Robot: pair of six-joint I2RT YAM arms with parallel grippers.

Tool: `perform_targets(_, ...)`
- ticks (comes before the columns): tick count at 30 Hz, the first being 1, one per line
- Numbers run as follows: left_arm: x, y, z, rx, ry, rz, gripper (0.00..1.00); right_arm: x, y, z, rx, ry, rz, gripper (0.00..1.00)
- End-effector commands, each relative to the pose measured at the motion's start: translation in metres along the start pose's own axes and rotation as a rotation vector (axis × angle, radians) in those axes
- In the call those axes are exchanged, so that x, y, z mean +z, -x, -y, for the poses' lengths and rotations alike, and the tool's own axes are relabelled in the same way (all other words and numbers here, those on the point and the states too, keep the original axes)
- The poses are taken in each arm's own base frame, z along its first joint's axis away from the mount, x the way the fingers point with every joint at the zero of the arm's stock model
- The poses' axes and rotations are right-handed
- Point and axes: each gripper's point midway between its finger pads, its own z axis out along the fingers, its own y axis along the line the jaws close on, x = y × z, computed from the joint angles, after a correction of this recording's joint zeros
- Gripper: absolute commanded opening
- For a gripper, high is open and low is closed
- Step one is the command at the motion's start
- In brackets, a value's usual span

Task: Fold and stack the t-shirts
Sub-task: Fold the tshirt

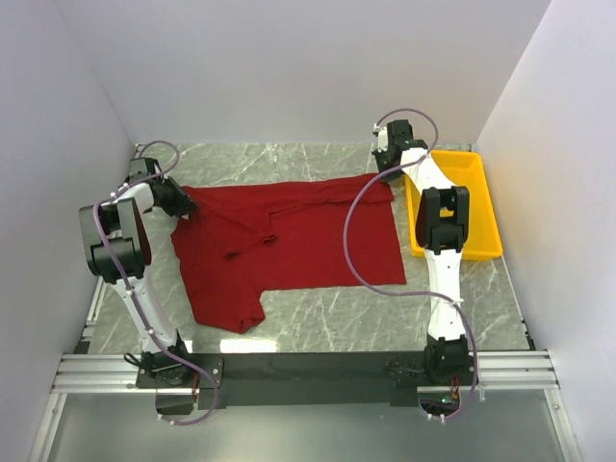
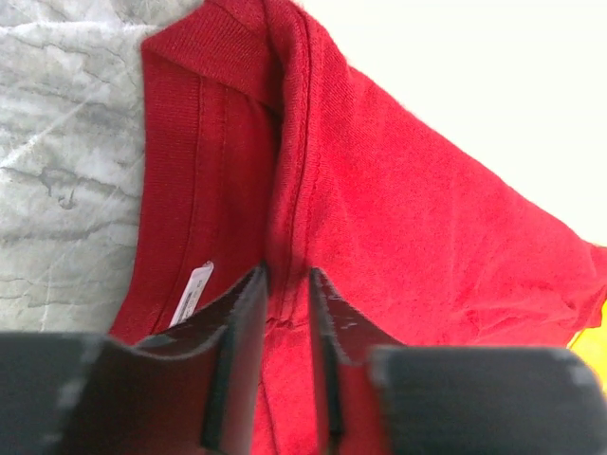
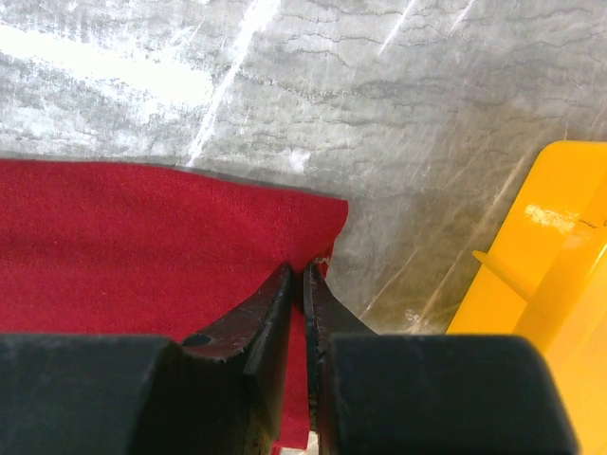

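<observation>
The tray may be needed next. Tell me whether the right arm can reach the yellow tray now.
Probably yes: the tray lies just beside the right gripper, only bare table between. Its jaws are shut on the shirt corner, though, so it should let go first.

The dark red short-sleeved t-shirt (image 1: 308, 241) lies spread mostly flat, left to right across the middle. One sleeve juts near-left, creases bunch left of centre, and its small white neck tag (image 2: 194, 289) shows.
</observation>
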Motion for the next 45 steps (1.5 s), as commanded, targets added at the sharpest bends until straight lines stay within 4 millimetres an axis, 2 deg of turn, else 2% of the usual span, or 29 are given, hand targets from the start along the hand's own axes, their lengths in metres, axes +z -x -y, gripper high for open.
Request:
perform_targets(1, -0.001, 0.013, 0.010, 0.021, -0.015, 0.025, 0.27, -0.022, 0.021, 0.012, 0.001, -0.035, 0.056, 0.16)
perform_targets(8, -0.001, 0.013, 0.009, 0.029, -0.014, 0.013, 0.01, -0.023, 0.021, 0.014, -0.002, -0.042, 0.059, 0.15)
perform_targets(14, -0.012, 0.015, 0.007, 0.067, 0.016, 0.024, 0.01, -0.031, 0.030, 0.023, 0.019, -0.073, 0.096, 0.11)
perform_targets(23, -0.026, 0.019, -0.018, 0.043, 0.059, 0.031, 0.01, -0.036, 0.040, 0.032, 0.045, -0.093, 0.137, 0.05)
perform_targets(32, -0.027, 0.023, -0.012, 0.051, 0.030, 0.020, 0.01, -0.043, 0.045, 0.029, 0.050, -0.079, 0.174, 0.00)
perform_targets(34, -0.027, 0.023, -0.010, 0.058, 0.022, 0.015, 0.01, -0.051, 0.053, 0.026, 0.043, -0.065, 0.212, 0.00)
perform_targets(36, -0.027, 0.023, -0.009, 0.060, 0.013, 0.013, 0.01, -0.054, 0.052, 0.023, 0.034, -0.047, 0.223, 0.04)
perform_targets(37, -0.027, 0.023, -0.008, 0.061, 0.006, 0.011, 0.07, -0.054, 0.052, 0.021, 0.029, -0.032, 0.222, 0.10)
perform_targets(38, -0.028, 0.024, -0.006, 0.061, 0.001, 0.014, 0.11, -0.056, 0.055, 0.020, 0.024, -0.025, 0.226, 0.24)
perform_targets(41, -0.036, 0.031, 0.007, 0.069, -0.044, 0.042, 0.26, -0.058, 0.051, 0.013, -0.010, 0.019, 0.204, 0.38)
perform_targets(42, -0.040, 0.034, 0.013, 0.072, -0.064, 0.050, 0.29, -0.068, 0.058, 0.011, -0.025, 0.028, 0.232, 0.42)
perform_targets(43, -0.047, 0.039, 0.021, 0.083, -0.080, 0.074, 0.34, -0.067, 0.050, 0.006, -0.038, 0.052, 0.222, 0.47)
perform_targets(45, -0.056, 0.047, 0.030, 0.098, -0.100, 0.099, 0.36, -0.083, 0.055, 0.003, -0.088, 0.067, 0.250, 0.52)
